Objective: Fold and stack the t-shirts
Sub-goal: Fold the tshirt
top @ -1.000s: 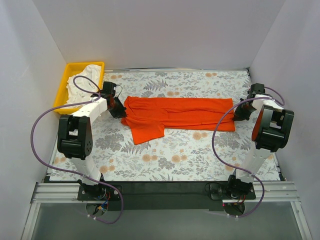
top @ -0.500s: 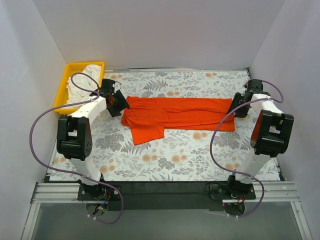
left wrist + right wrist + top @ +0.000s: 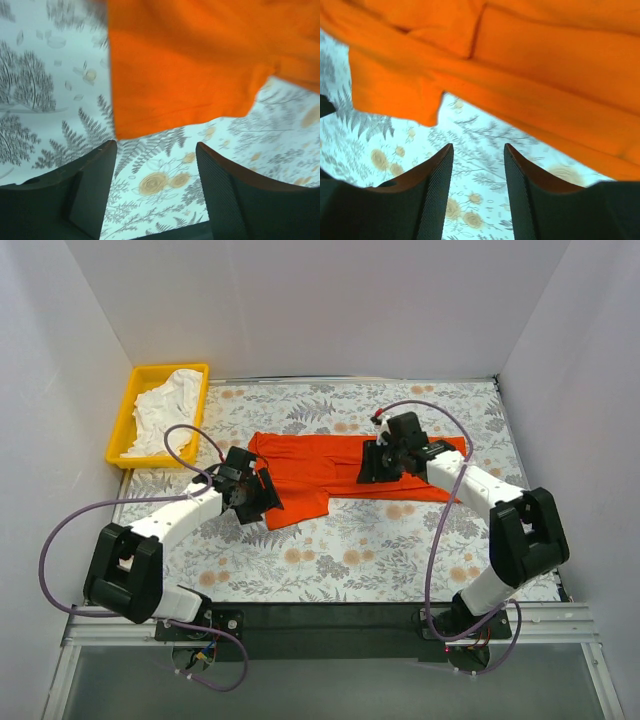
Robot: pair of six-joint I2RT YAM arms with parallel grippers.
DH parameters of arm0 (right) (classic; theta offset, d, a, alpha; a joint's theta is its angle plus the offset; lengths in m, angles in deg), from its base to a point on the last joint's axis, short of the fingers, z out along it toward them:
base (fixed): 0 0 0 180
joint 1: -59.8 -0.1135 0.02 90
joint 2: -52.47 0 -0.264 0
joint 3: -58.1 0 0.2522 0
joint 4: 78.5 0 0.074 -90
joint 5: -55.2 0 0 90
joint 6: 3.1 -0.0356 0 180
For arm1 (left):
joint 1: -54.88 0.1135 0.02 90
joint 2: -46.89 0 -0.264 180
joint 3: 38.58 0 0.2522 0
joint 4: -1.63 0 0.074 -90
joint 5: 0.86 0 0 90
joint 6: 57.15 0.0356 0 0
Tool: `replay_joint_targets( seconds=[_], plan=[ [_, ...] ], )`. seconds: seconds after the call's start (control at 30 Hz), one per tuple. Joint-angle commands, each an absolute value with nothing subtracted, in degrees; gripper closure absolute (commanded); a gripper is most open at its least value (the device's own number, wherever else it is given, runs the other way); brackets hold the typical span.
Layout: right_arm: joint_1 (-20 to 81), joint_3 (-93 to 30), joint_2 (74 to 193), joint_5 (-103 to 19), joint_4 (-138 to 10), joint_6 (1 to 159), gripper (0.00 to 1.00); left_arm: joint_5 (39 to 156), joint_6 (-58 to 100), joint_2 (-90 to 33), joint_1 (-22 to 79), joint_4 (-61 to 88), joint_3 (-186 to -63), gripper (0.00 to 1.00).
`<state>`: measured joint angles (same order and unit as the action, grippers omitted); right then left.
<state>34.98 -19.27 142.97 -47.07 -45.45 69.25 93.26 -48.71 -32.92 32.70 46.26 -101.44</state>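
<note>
The orange-red t-shirt (image 3: 330,465) lies flat as a long folded band across the middle of the table, one sleeve (image 3: 295,505) sticking out toward the front. My left gripper (image 3: 264,496) hovers open at the sleeve's left edge; in the left wrist view the sleeve hem (image 3: 190,75) lies just beyond the open left gripper (image 3: 156,185), with only tablecloth between the jaws. My right gripper (image 3: 368,462) is open above the band's middle; the right wrist view shows the shirt (image 3: 545,75) ahead of the empty right gripper (image 3: 478,190). The white t-shirt (image 3: 165,410) is crumpled in the tray.
The yellow tray (image 3: 121,428) stands at the back left corner. The floral tablecloth (image 3: 340,560) covers the table up to the white walls at left, right and back. The black front rail (image 3: 330,615) carries both arm bases.
Both grippers were shut at the orange shirt's two ends; they opened, let go and swung inward, the left to the sleeve, the right to the band's middle. The shirt stays flat.
</note>
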Motion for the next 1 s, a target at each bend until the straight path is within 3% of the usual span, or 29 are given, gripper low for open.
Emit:
replay_joint_targets(
  seconds=[0.0, 0.1, 0.63, 0.87, 0.97],
  plan=[
    [29.33, -18.76, 145.1, -47.98, -50.85, 66.16, 0.58, 91.87, -52.14, -32.57, 31.33, 45.28, -98.14, 0.43],
    [25.63, -18.68, 148.0, -48.07, -53.13, 64.49, 0.63, 90.64, -52.58, -33.62, 30.01, 44.57, -97.69, 0.46],
    [18.84, -17.36, 157.32, -45.44, -60.79, 57.46, 0.64, 87.56, -52.84, -40.74, 27.11, 42.11, -97.08, 0.56],
    [18.41, -17.18, 159.09, -45.61, -61.05, 57.19, 0.71, 87.39, -53.11, -41.36, 26.84, 41.93, -96.73, 0.7],
    [18.32, -17.1, 158.82, -45.43, -61.05, 57.28, 0.81, 87.21, -53.11, -41.01, 26.75, 41.85, -97.16, 0.85]
  ],
)
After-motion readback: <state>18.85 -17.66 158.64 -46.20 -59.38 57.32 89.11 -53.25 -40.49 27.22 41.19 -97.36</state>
